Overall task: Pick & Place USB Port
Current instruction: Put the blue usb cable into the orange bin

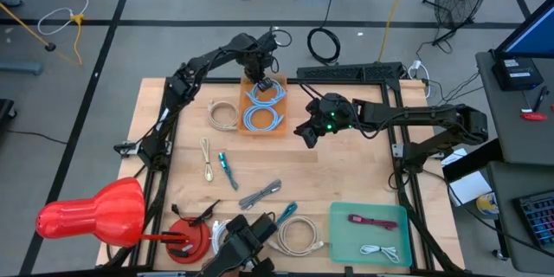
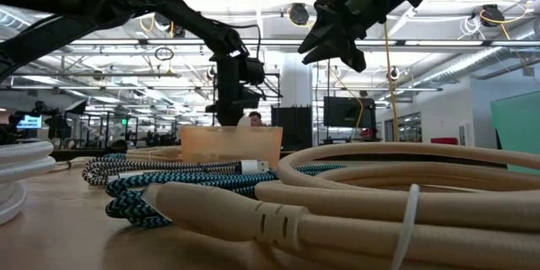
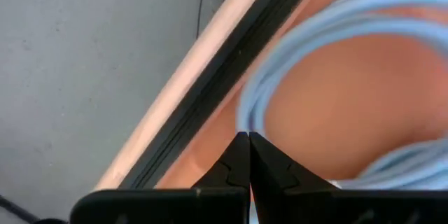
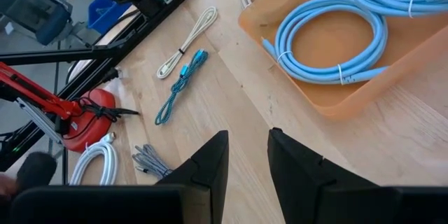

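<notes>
An orange tray (image 1: 245, 128) at the far middle of the table holds two coiled light-blue cables (image 1: 262, 119), also seen in the right wrist view (image 4: 329, 42). My left gripper (image 1: 261, 80) points down over the tray's far end, its fingers (image 3: 238, 157) shut with nothing showing between them; a blue coil (image 3: 329, 35) lies just beyond their tips. My right gripper (image 1: 307, 134) hangs in the air to the right of the tray, tipped downward, open (image 4: 248, 147) and empty. Loose USB cables lie flat on the wood nearer the front.
On the table lie a beige coil (image 1: 222, 114), a thin beige cable (image 1: 206, 157), a teal braided cable (image 1: 227, 169), a grey cable (image 1: 260, 195) and more coils (image 1: 294, 235). A green tray (image 1: 346, 241) at the near right holds a dark-red (image 1: 372, 221) and a white cable. A red desk lamp sits near left.
</notes>
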